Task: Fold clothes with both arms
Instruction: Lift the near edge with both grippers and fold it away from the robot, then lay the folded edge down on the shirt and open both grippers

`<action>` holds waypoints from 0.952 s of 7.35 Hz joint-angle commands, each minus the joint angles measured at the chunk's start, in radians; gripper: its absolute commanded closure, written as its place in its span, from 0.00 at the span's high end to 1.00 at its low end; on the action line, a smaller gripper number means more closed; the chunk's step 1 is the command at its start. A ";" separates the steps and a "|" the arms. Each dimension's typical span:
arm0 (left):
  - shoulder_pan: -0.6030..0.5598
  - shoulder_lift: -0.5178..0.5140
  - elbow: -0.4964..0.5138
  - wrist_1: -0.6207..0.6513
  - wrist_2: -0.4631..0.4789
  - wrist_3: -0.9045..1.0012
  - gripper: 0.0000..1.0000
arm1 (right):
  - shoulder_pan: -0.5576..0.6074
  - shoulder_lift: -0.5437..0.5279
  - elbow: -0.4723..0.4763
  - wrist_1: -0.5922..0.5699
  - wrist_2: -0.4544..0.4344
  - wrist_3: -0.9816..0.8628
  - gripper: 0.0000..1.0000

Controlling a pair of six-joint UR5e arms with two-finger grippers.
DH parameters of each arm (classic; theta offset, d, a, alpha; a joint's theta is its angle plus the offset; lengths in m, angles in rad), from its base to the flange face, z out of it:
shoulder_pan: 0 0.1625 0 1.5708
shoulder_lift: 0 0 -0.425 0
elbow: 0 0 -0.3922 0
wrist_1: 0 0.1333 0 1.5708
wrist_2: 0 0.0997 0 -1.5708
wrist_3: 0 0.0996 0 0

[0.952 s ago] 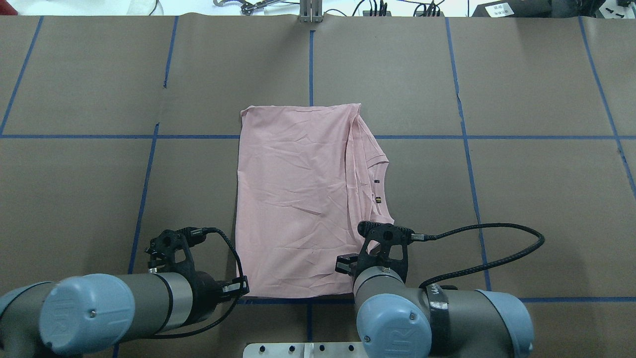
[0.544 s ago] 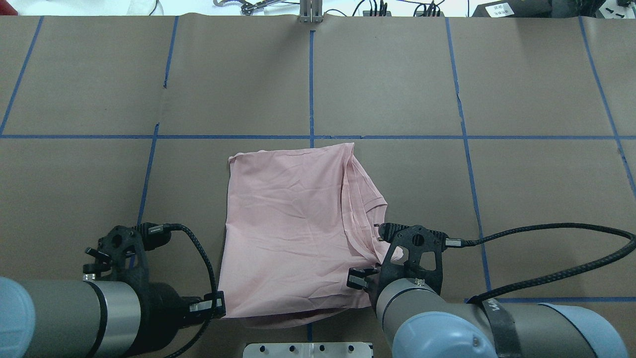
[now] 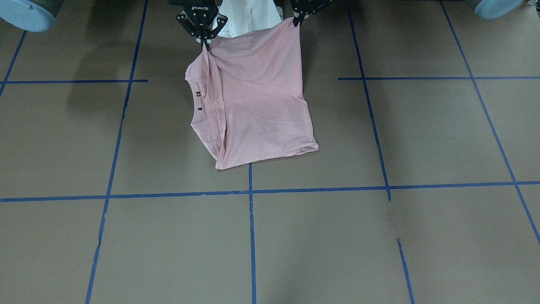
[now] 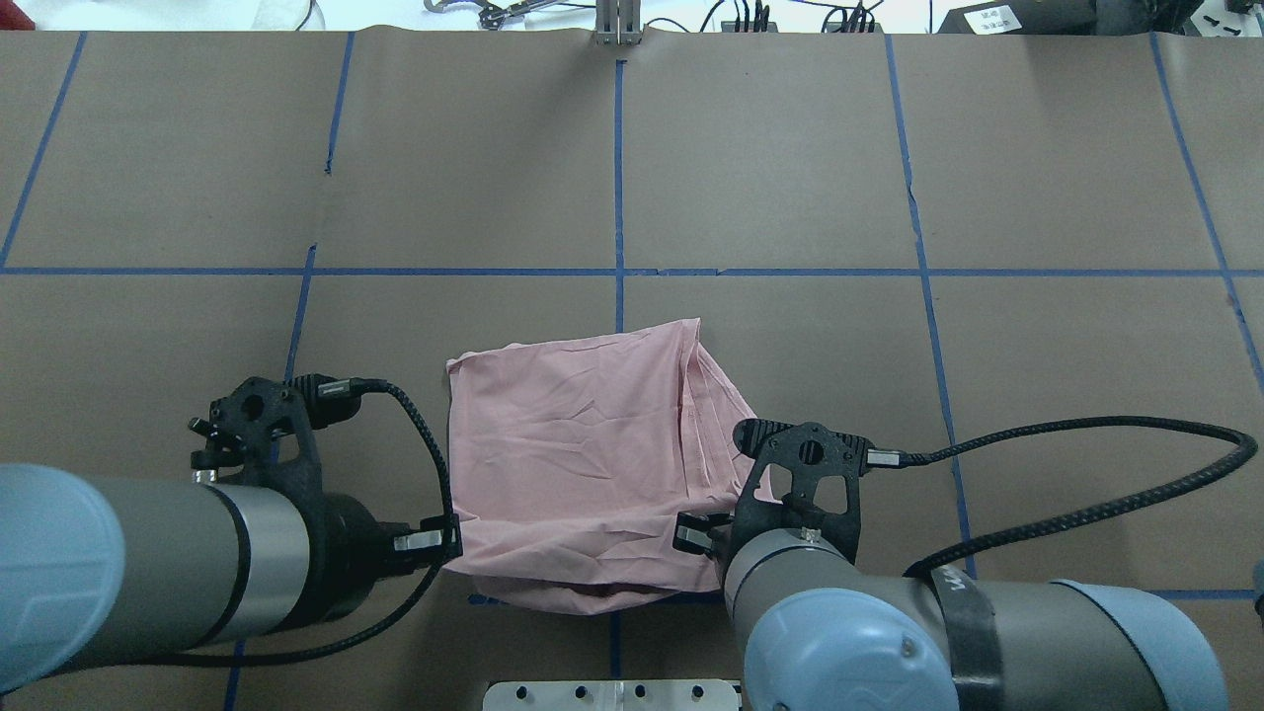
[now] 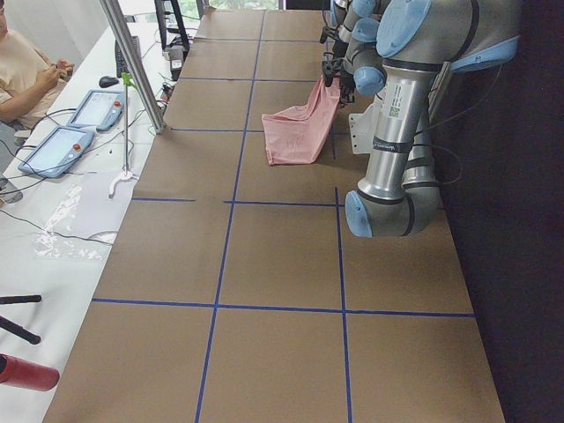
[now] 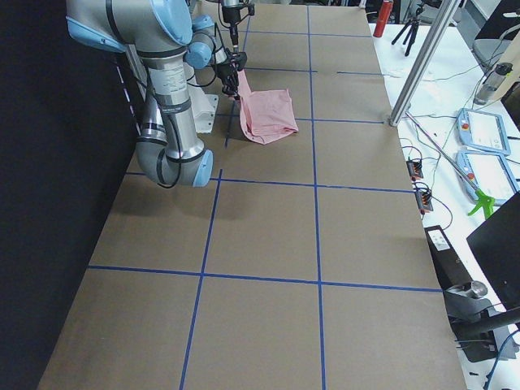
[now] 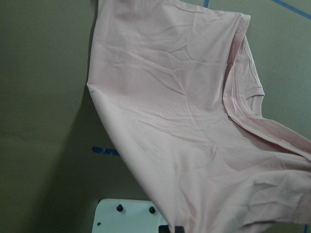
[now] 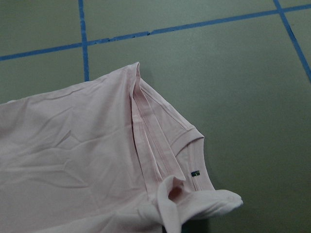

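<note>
two silver-grey arms with light-blue joint caps enter from the bottom of the overhead view. the left arm [image 4: 148, 573] lies almost level, forearm pointing inward. the left gripper [image 3: 296, 20] is pinched closed on one lifted corner of the pink t-shirt [image 3: 257, 97]. the right arm [image 4: 889, 632] also angles inward, wrist bent forward. the right gripper [image 3: 206, 41] points down, its jaws closed on the other lifted corner. both grippers are raised and well apart from each other.

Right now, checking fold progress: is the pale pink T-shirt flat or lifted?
Partly lifted: the pale pink T-shirt hangs from the left gripper and right gripper, far end on the brown table.
</note>
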 commanded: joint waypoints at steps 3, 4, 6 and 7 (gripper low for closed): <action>-0.134 -0.044 0.338 -0.213 0.002 0.112 0.00 | 0.184 0.035 -0.325 0.302 0.036 -0.101 0.00; -0.163 -0.044 0.408 -0.281 0.003 0.146 0.00 | 0.215 0.082 -0.437 0.357 0.036 -0.104 0.00; -0.191 -0.044 0.535 -0.398 0.005 0.169 0.00 | 0.258 0.180 -0.691 0.498 0.036 -0.104 0.00; -0.200 -0.044 0.571 -0.429 0.005 0.189 0.00 | 0.276 0.191 -0.752 0.552 0.036 -0.104 0.00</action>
